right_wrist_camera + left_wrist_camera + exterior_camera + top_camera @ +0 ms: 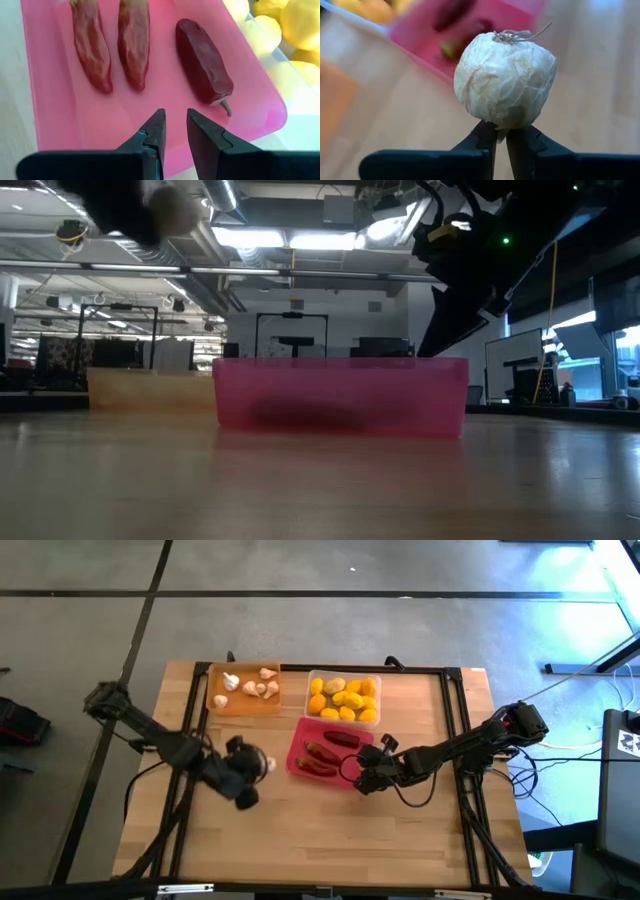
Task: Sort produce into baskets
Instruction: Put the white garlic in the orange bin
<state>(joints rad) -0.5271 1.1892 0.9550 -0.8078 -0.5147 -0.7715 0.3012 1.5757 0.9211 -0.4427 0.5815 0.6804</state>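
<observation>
Nearest my lens: garlic bulb (505,80) filling the left wrist view, pinched at its base by the left gripper (501,137), jaws nearly together on it. High view puts that gripper (262,764) above bare counter (300,840), well left of the pink tray (297,748) and in front of the orange tray (244,706), bulb showing white at its tip. Low view gives only a blurred pale blob at top left; I can't confirm the grip from there.

Then by size:
- Counter: wooden, both arms reaching in from the sides.
- Pink tray: centre, just in front of the other two. Low view shows its front wall (340,395) with a dark shape inside, contents unreadable. Right wrist view resolves it: three dark red chili peppers (132,42) lying side by side.
- Clear tray (312,680): back right, holding the yellow lemons (345,700), touching the pink tray's back corner.
- Orange tray: back left, several garlic bulbs (250,686) inside.
- Right gripper (174,127): over the pink tray's near edge, jaws at a narrow gap, holding nothing. High view places it (368,780) at that tray's right front corner.
</observation>
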